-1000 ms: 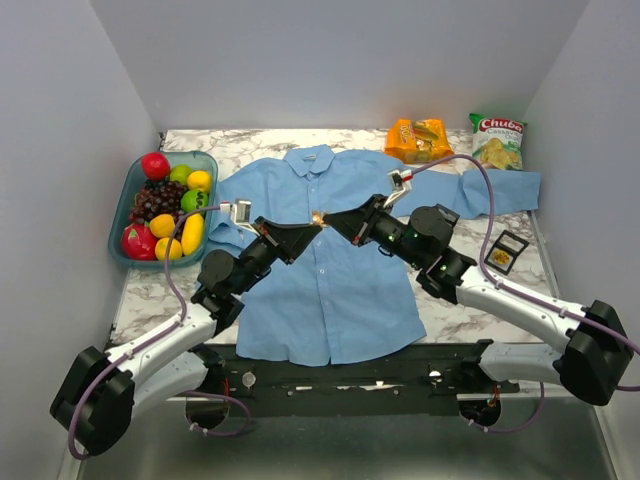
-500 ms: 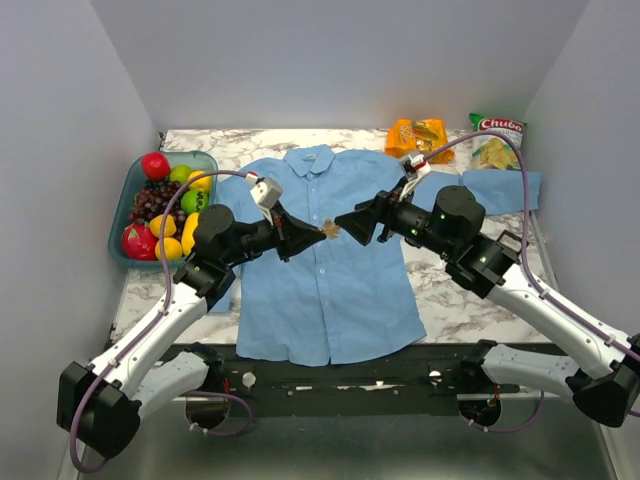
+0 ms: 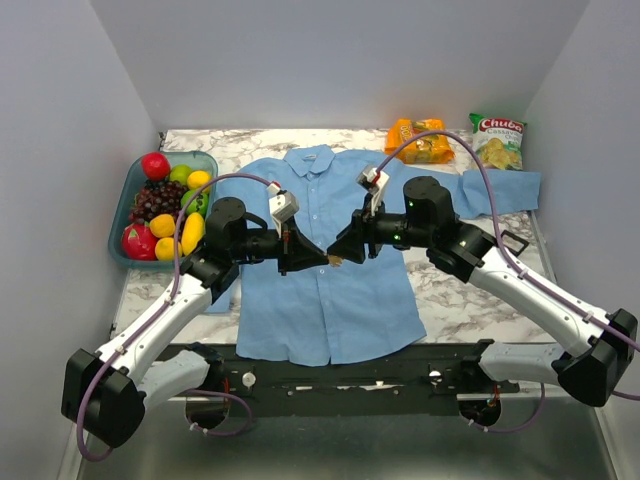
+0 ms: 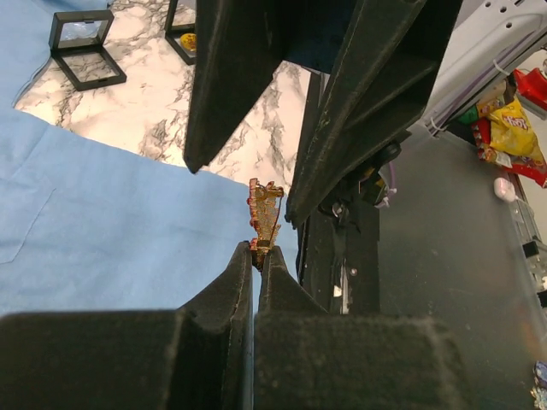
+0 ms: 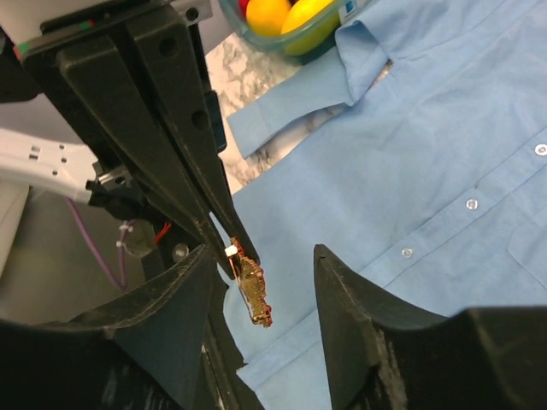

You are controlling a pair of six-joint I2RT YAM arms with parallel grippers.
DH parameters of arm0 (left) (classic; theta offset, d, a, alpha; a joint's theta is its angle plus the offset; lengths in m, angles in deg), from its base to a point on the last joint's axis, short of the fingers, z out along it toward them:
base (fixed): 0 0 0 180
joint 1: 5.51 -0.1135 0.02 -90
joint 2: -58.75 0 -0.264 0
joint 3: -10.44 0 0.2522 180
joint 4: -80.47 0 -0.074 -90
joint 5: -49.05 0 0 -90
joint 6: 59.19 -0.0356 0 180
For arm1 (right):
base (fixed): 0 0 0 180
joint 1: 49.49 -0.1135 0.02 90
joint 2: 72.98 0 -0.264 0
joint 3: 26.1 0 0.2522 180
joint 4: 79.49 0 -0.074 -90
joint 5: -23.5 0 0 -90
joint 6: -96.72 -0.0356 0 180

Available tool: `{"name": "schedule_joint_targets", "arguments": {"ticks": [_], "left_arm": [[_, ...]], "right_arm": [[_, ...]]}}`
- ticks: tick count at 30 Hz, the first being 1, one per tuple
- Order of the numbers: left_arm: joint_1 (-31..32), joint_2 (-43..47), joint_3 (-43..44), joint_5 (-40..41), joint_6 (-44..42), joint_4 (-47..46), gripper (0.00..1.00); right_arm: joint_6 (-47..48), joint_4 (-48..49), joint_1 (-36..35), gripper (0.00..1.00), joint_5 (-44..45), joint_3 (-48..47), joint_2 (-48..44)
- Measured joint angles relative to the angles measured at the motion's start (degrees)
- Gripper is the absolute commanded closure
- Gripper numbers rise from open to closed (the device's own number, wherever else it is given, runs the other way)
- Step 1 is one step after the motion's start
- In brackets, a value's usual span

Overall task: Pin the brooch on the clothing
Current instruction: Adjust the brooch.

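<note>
The light blue shirt (image 3: 330, 290) lies flat on the table, collar at the far side. My left gripper (image 3: 320, 260) is shut on the small orange-red and gold brooch (image 3: 336, 262) and holds it above the shirt's front. In the left wrist view the brooch (image 4: 265, 213) sticks up from my fingertips (image 4: 256, 250). My right gripper (image 3: 347, 250) is open and faces the left one, its fingers on either side of the brooch without touching it. In the right wrist view the brooch (image 5: 252, 286) hangs between my open fingers (image 5: 342, 290), over the shirt (image 5: 444, 154).
A teal tray of fruit (image 3: 123, 208) stands left of the shirt. Two snack bags (image 3: 420, 138) (image 3: 497, 138) lie at the back right. Small black square trays (image 3: 508, 250) sit at the right, also in the left wrist view (image 4: 81, 55).
Both grippers have moved toward the near edge. The brooch has stayed in the left gripper. The right gripper has opened around it.
</note>
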Motion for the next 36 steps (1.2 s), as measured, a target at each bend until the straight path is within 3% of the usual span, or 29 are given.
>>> {"name": "schedule_joint_targets", "arguments": {"ticks": [4, 9, 13, 15, 16, 23, 27, 36], "left_arm": [[0.0, 0.0, 0.0, -0.2, -0.3, 0.2, 1.0], [-0.2, 0.0, 0.0, -0.3, -0.4, 0.2, 1.0], [-0.3, 0.0, -0.1, -0.9, -0.2, 0.2, 1.0], [-0.3, 0.0, -0.3, -1.0, 0.0, 0.2, 1.0], [-0.3, 0.0, -0.3, -1.0, 0.1, 0.2, 0.9], [-0.4, 0.0, -1.0, -0.9, 2.1, -1.2, 0.57], [-0.4, 0.0, -1.0, -0.9, 2.6, -2.3, 0.6], [-0.4, 0.0, -1.0, -1.0, 3.1, -2.8, 0.48]], "right_arm": [[0.7, -0.3, 0.0, 0.67, -2.4, 0.1, 0.0], [1.0, -0.4, 0.0, 0.78, -3.7, 0.3, 0.1], [1.4, -0.3, 0.1, 0.99, -3.7, 0.6, 0.1], [1.4, -0.3, 0.2, 0.99, -3.8, 0.8, 0.1], [1.4, -0.3, 0.3, 0.99, -3.8, 0.9, 0.1], [0.0, 0.8, 0.3, 0.99, -3.1, 2.2, -0.5], [-0.7, 0.8, 0.3, 0.99, -2.1, 3.0, -1.0], [-1.9, 1.1, 0.3, 1.0, -0.6, 3.0, -2.2]]}}
